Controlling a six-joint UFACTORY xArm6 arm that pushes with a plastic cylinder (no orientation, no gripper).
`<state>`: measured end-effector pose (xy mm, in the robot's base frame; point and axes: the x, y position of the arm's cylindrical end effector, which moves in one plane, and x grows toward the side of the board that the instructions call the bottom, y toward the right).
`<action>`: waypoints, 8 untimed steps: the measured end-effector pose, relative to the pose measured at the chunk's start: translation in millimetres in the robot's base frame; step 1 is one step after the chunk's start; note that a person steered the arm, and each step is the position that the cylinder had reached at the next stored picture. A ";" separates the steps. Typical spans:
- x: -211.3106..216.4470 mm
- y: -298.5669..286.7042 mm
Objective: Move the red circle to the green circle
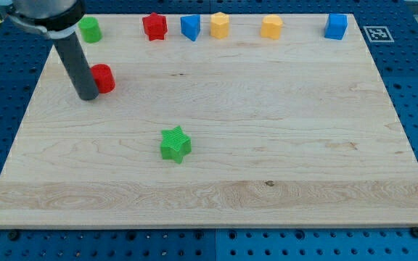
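Observation:
The red circle [104,77] lies on the wooden board [216,174] at the upper left. The green circle [89,30] sits above it, near the board's top left corner. My tip [88,96] stands at the red circle's lower left side, touching or nearly touching it. The rod rises from there toward the view's top left and hides part of the red circle's left edge.
A green star [175,143] lies near the board's middle. Along the top edge stand a red star [154,26], a blue block [189,27], two yellow blocks [220,25] [271,27] and a blue cube [335,26].

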<state>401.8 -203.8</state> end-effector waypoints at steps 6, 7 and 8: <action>-70.6 50.7; -92.0 47.8; -92.2 72.1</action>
